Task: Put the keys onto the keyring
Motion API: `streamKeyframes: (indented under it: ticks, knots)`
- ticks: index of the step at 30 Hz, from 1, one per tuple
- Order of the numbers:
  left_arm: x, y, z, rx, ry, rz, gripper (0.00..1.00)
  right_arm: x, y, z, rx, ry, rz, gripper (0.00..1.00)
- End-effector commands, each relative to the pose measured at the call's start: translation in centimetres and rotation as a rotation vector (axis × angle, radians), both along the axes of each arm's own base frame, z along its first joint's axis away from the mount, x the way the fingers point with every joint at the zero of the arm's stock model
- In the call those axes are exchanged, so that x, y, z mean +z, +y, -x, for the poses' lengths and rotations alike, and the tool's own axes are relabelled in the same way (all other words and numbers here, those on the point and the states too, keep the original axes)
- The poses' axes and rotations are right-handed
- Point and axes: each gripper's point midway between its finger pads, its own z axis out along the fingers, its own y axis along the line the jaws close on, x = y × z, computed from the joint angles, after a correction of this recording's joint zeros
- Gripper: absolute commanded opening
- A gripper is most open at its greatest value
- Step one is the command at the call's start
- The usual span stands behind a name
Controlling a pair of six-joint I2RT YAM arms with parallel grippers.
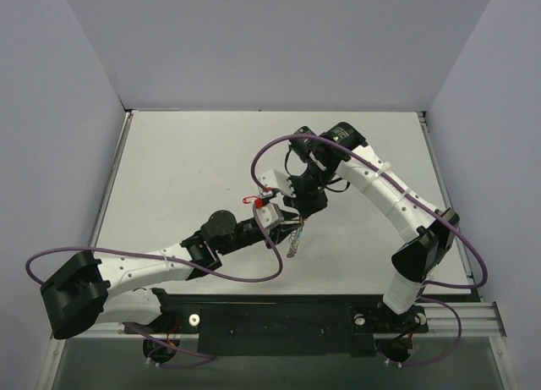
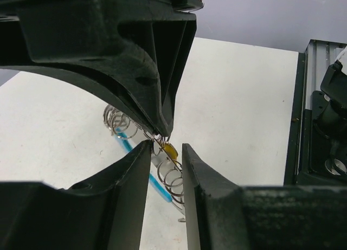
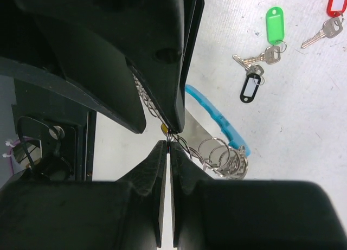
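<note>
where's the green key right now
In the right wrist view the green key lies on the table at upper right, right beside the black key just below it, with the red key further right.

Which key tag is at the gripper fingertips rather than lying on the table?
The yellow tag, beside the keyring coil; green tag, black tag and red tag lie on the table.

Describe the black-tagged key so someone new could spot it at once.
In the right wrist view, find the keyring's blue segment, then look up and right. Of the loose keys there, the black-tagged key lies nearest it, below the green tag; its tag alone is a dark frame with a pale centre.
</note>
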Motion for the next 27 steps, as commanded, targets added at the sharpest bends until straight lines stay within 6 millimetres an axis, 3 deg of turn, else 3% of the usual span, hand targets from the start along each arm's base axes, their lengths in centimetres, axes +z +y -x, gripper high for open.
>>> streamKeyframes:
  ticks: [1,17,21,23,24,27]
  knots:
    - [3.7,-0.7,-0.2,-0.008,-0.061,0.089,0.38,1.4,-4.1,5.9,0.038,0.191,0.115,0.00]
    - [2.7,-0.9,-0.3,-0.014,-0.049,0.052,0.14,1.7,-3.8,6.4,0.052,0.200,0.081,0.00]
    - [2.5,-0.9,-0.4,-0.017,-0.043,0.047,0.12,1.9,-3.6,6.5,0.054,0.202,0.070,0.00]
    - [2.5,-0.9,-0.3,-0.024,-0.036,0.048,0.07,1.9,-3.6,6.6,0.057,0.206,0.066,0.00]
    - [2.4,-0.9,-0.3,-0.025,-0.034,0.047,0.00,2.0,-3.6,6.6,0.057,0.206,0.062,0.00]
    - [2.3,-0.9,-0.2,-0.035,-0.021,0.049,0.00,2.1,-3.5,6.8,0.061,0.210,0.053,0.00]
